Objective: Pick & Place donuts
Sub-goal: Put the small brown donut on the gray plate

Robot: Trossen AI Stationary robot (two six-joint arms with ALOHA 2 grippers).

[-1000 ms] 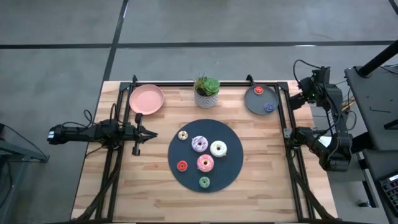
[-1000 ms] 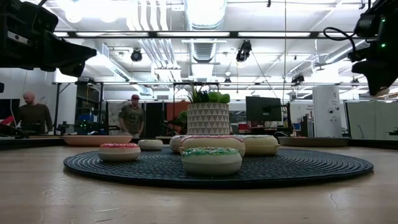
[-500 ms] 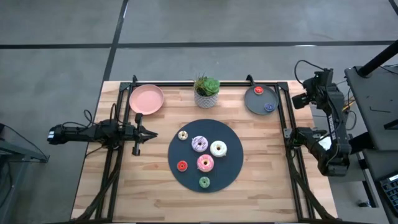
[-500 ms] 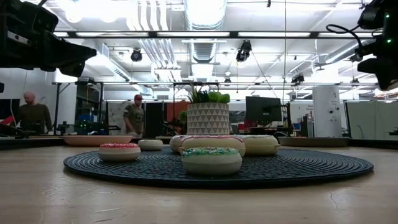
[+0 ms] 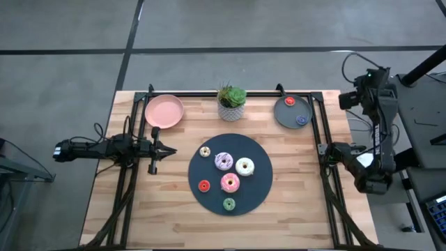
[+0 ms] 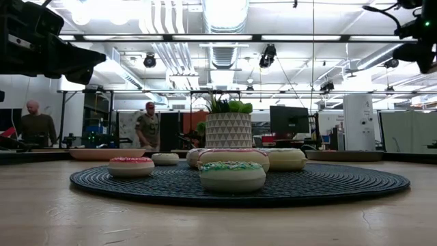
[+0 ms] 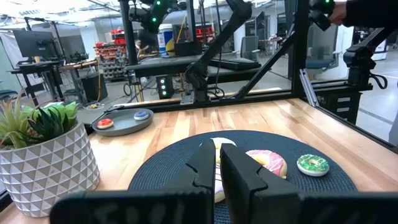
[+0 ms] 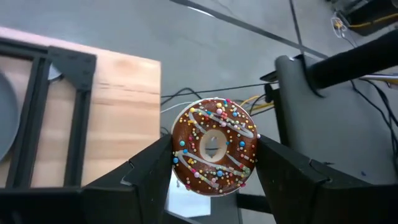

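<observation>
The right gripper (image 8: 214, 163) clasps a brown sprinkled toy donut (image 8: 214, 147) between its fingers, raised beyond the wooden surface's (image 5: 167, 216) right edge. The left gripper (image 5: 169, 150), clenched empty, hovers at the surface's left side. Six donuts lie on the dark round woven mat (image 5: 261, 188); a red and a blue one sit on the grey plate (image 5: 284, 113).
</observation>
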